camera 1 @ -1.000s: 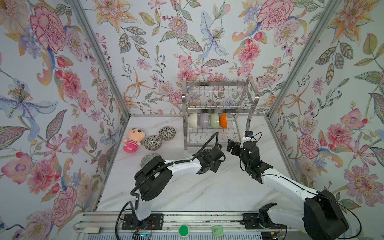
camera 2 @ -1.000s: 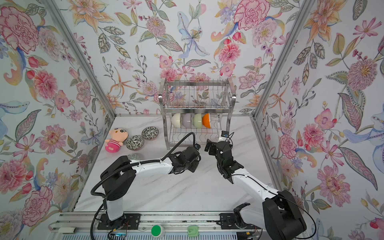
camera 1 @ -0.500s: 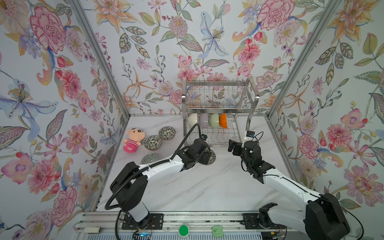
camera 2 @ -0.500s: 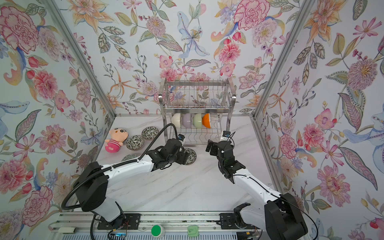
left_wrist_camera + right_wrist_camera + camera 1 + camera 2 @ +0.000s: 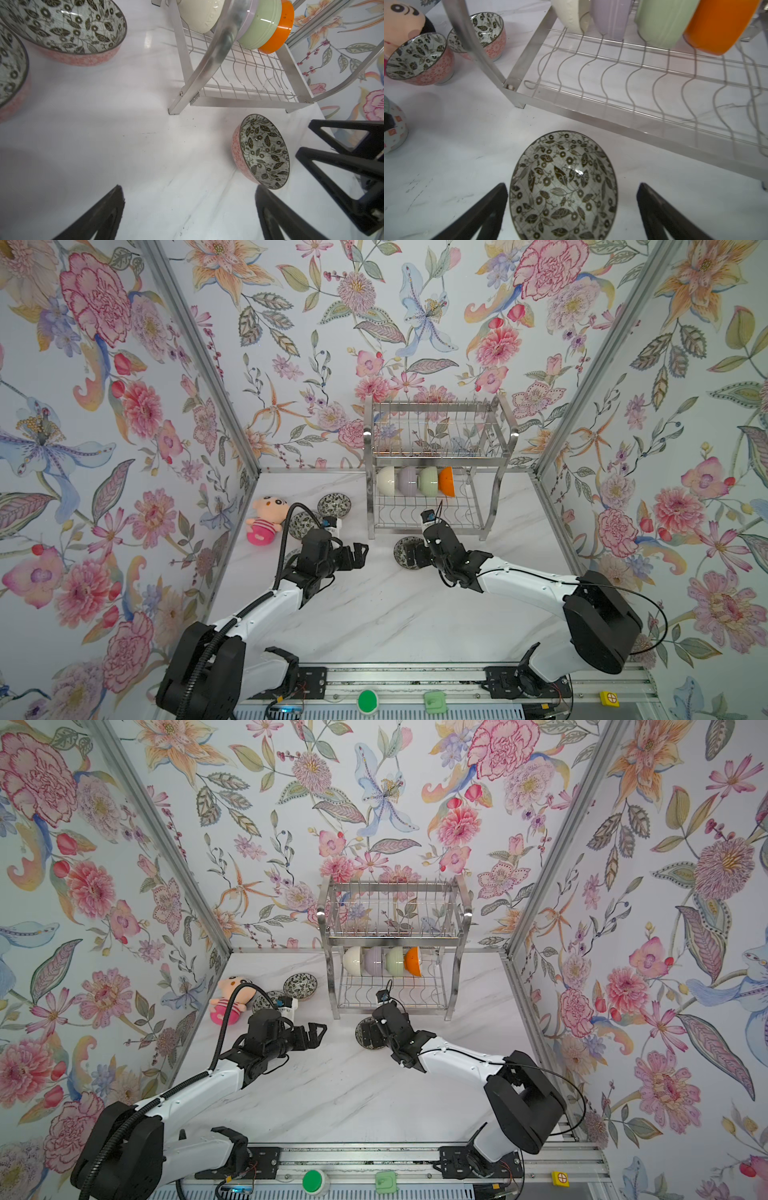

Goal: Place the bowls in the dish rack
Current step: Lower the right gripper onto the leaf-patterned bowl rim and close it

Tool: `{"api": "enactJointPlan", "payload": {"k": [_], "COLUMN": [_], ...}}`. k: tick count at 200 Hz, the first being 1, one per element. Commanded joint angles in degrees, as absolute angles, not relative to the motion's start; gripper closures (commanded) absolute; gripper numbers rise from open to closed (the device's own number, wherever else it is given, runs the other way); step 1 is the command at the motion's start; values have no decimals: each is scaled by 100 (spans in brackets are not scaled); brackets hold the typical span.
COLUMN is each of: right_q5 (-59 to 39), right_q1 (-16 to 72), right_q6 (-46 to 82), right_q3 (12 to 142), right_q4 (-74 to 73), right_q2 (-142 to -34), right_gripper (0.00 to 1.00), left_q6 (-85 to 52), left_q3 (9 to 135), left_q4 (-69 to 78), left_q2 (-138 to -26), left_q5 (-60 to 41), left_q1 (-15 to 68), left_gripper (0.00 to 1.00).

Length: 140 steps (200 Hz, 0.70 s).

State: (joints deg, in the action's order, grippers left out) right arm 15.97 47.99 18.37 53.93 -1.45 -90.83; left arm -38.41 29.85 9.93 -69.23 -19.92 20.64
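Standing wide, the right gripper [image 5: 572, 187] approaches a leaf-patterned bowl [image 5: 562, 193] without clamping it. The bowl sits on the table [image 5: 374, 614] just before the dish rack [image 5: 436, 526], whose lower tier holds four plain bowls [image 5: 428, 481] on edge. The left gripper [image 5: 358, 552] hangs wide and empty, apart from that bowl.

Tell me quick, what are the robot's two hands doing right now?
Left gripper: open, holding nothing.
Right gripper: open, fingers still short of the leaf-patterned bowl, not gripping it.

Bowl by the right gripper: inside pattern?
Dark leaves and rings on pale grey inside the bowl; best in the right wrist view.
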Motion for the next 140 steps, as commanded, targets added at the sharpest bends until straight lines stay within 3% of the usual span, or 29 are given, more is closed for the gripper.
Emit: {"api": "enactJointPlan", "payload": {"k": [1, 60, 140], "right_q5": [1842, 1819, 1620], "right_q1": [5060, 5265, 5263], "right_q6": [1581, 1669, 1759], "right_q3": [5798, 6630, 6761], "right_q4": [248, 894, 1059], "right_q2": [-9410, -10339, -10722], "right_gripper": [9, 27, 75], "left_q6": [-4253, -4230, -4147], "left_q3": [2762, 2559, 2564], "left_q4": [1791, 1890, 1815], "left_q2": [-6729, -6606, -6591], "left_q5": [-2827, -2865, -2821], "left_q1": [1884, 1837, 1830], "left_gripper": [1, 1, 1]}}
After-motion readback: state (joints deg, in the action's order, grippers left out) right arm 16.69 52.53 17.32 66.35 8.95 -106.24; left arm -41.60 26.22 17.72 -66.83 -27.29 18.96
